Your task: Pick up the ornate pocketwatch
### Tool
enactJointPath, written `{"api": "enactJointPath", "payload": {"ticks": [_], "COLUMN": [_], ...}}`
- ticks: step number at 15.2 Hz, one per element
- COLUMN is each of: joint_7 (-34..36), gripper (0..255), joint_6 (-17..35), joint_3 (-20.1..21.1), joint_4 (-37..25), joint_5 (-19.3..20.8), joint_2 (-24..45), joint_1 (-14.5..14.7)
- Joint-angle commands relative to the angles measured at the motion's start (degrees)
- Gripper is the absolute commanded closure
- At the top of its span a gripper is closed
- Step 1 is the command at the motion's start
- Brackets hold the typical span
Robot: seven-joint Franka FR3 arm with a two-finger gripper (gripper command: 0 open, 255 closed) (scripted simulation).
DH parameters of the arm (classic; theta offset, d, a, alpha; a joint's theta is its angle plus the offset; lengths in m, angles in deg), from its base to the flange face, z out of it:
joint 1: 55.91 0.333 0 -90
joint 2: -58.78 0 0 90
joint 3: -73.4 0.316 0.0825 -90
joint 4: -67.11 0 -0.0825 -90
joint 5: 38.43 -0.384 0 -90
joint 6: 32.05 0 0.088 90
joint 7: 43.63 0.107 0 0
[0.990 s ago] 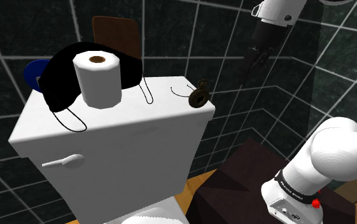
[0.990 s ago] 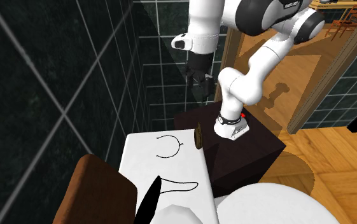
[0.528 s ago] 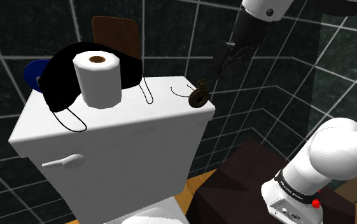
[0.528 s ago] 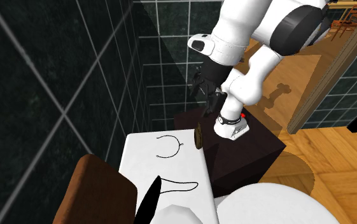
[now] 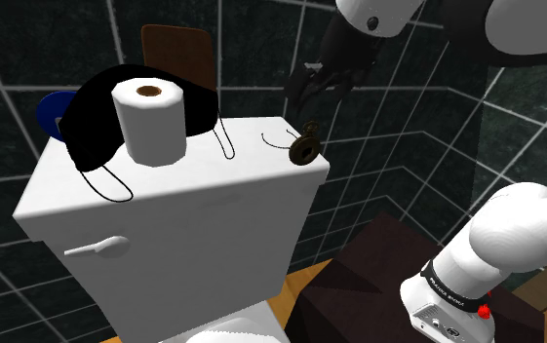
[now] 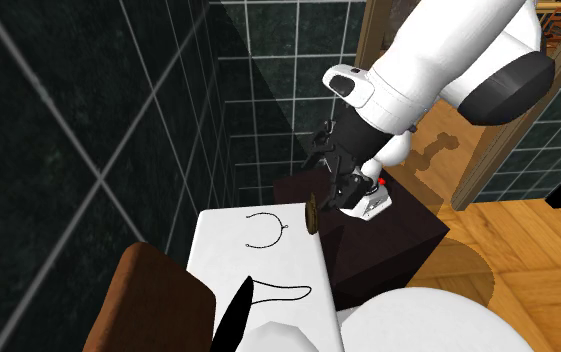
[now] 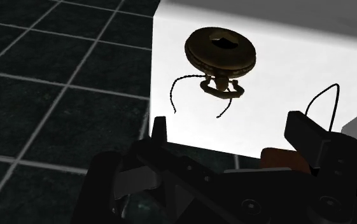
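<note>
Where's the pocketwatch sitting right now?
The pocketwatch lies on the white toilet tank lid, at the lid's right-hand corner in the shoulder view, close to the edge. The open hand hovers just above it, not touching.

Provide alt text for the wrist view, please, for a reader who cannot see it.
A bronze-coloured pocketwatch sits near the corner of a white toilet tank lid, its thin cord trailing. The open black gripper hovers short of it; dark tiles show beside the lid.

Toilet roll (image 5: 149, 122): stood upright on the white cistern (image 5: 193, 214).
Flush lever (image 5: 97, 248): mounted on the cistern's front.
</note>
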Motion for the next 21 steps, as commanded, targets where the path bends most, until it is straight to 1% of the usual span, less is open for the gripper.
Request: {"api": "enactJointPath", "payload": {"ticks": [1, 4, 6, 7, 16, 21], "joint_7": [0.5, 1.1, 1.1, 1.1, 1.1, 0.3], "gripper": [0, 0, 0, 255, 255, 255], "joint_6": [1.6, 4.0, 4.0, 4.0, 4.0, 0.6], "joint_3": [0.6, 1.3, 1.3, 1.2, 1.3, 0.3], "joint_4": [1.7, 4.5, 4.5, 4.5, 4.5, 0.5], "joint_5": [-0.2, -0.6, -0.6, -0.6, -0.6, 0.0], "joint_2": [-0.2, -0.5, -0.5, -0.6, -0.5, 0.0], "joint_1": [0.1, 0.5, 0.5, 0.5, 0.5, 0.0]}}
